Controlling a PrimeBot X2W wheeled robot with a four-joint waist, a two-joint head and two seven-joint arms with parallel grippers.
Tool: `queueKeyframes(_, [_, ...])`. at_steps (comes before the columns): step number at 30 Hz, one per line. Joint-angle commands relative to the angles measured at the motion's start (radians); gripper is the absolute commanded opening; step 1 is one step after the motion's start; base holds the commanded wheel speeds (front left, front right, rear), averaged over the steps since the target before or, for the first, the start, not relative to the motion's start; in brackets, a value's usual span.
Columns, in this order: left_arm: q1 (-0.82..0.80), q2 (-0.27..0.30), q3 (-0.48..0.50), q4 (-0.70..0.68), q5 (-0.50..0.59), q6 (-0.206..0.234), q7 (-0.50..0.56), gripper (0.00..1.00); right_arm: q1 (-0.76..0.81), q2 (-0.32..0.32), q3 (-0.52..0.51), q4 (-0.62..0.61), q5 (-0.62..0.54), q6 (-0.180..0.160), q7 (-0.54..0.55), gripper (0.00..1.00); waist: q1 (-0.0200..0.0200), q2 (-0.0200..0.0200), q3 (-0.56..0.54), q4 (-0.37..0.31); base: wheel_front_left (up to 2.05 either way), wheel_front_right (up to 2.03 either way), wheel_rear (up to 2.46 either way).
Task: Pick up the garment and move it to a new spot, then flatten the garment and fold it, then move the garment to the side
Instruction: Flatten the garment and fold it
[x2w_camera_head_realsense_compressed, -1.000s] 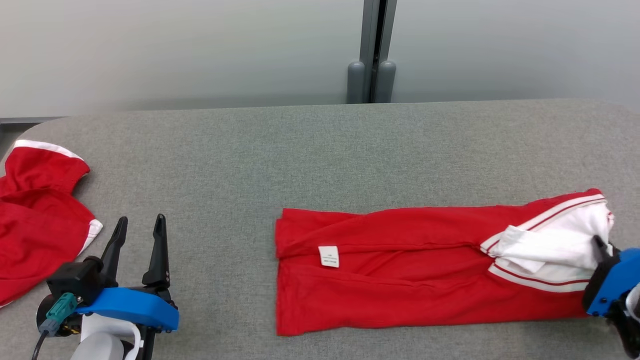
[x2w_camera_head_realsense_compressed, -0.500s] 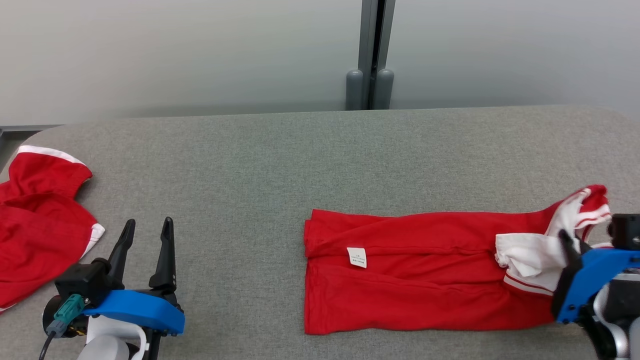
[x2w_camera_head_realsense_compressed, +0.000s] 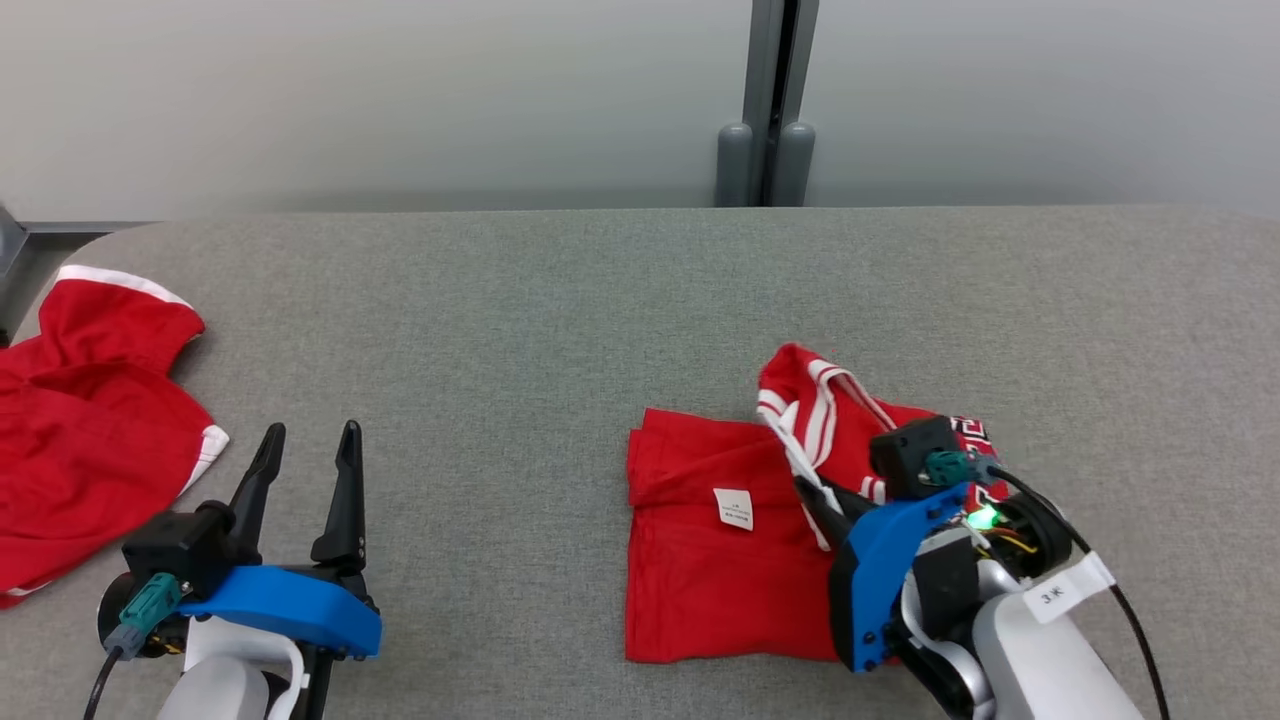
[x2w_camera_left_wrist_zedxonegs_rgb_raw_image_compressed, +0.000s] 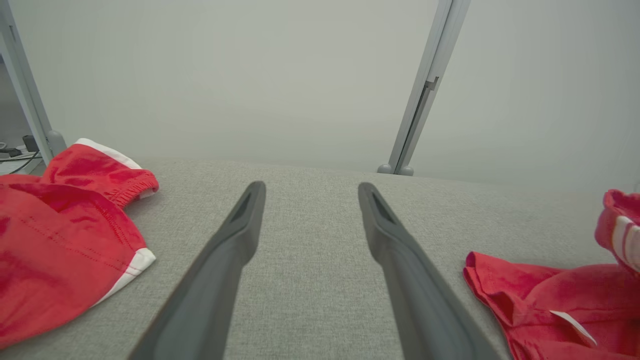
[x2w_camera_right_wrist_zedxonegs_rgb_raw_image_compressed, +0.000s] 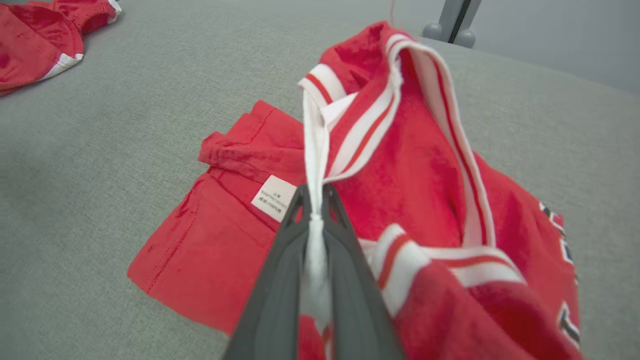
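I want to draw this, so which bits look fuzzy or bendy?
Right wrist view: the right pincer and the red garment's near folds look soft, being close to the lens. Left wrist view: the grey post leans, likely from the wide lens. Head view: sharp, even light, faint shadows, and a small green lamp glows.

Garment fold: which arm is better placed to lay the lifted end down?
Right. The right tool is shut on the garment, with its striped end lifted over the flat part. The left tool stands open over the table, apart from it.
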Motion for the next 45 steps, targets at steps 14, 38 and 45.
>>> queueKeyframes(14, [-0.046,0.001,-0.022,0.026,-0.004,-0.011,-0.005,1.00,-0.174,0.006,0.190,0.299,0.159,0.000,-0.106,0.00,0.0000,0.0000,0.023,0.048,0.00,0.00,0.00])
queueKeyframes(38, [-0.015,0.017,-0.017,0.022,-0.021,0.008,-0.017,1.00,-0.189,-0.024,0.168,0.108,0.281,0.000,-0.251,1.00,0.0000,0.0000,0.000,0.005,0.00,0.00,0.00])
queueKeyframes(45, [0.002,0.021,-0.020,0.007,-0.026,0.018,-0.013,1.00,-0.035,-0.069,-0.020,-0.053,0.220,0.000,-0.169,1.00,0.0000,0.0000,-0.011,-0.010,0.00,0.00,0.00])
